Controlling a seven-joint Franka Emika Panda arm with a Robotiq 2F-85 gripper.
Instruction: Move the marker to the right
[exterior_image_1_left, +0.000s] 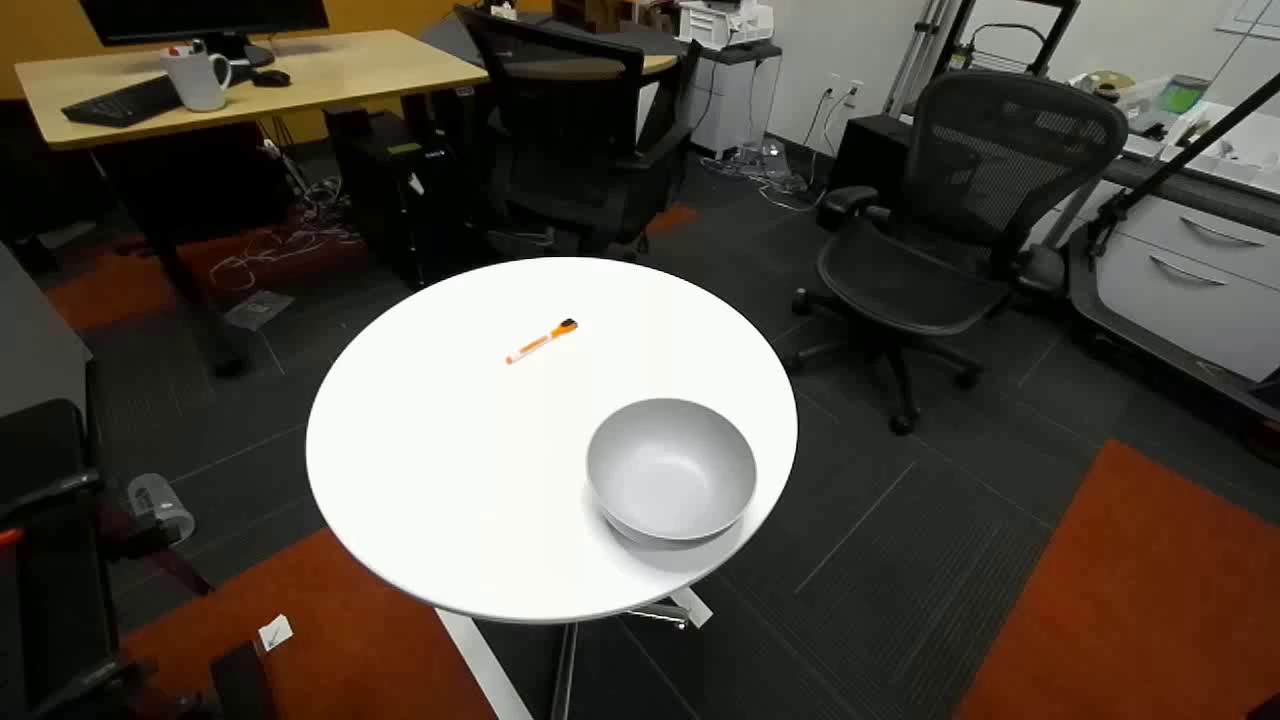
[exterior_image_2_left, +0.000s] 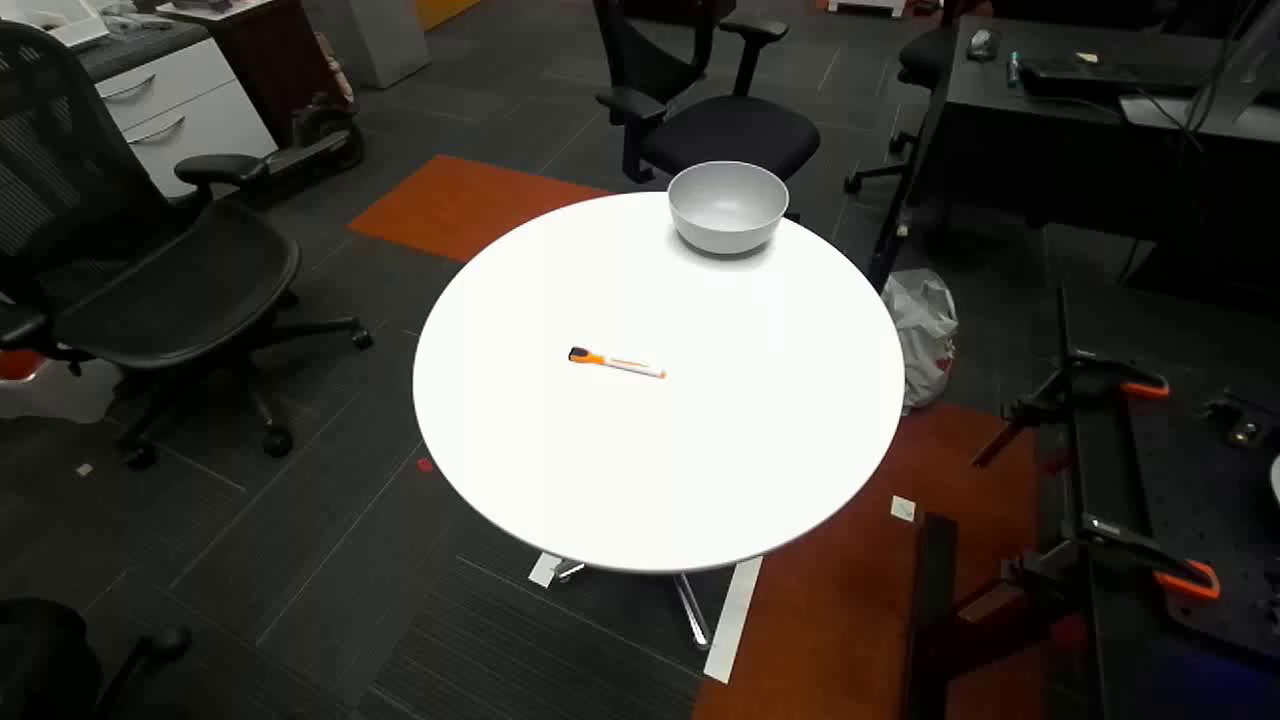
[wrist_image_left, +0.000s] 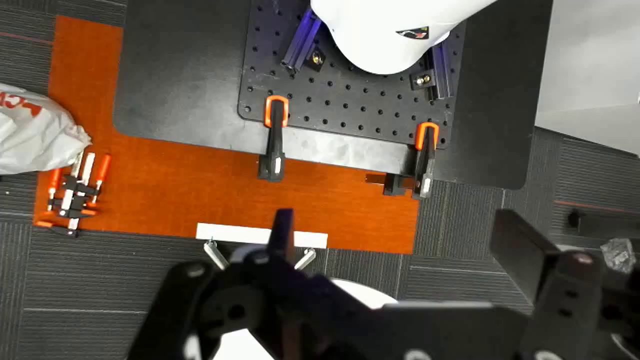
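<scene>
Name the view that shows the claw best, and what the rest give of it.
The wrist view: the claw spans much of its lower part, dark and blurred, yet its fingers plainly stand apart. Neither exterior view shows any of it.

A lab-like office — mesh chair (exterior_image_1_left: 930, 265), monitor (exterior_image_1_left: 205, 18) and keyboard (exterior_image_1_left: 125, 101) — with a perforated mounting plate (wrist_image_left: 345, 106).
</scene>
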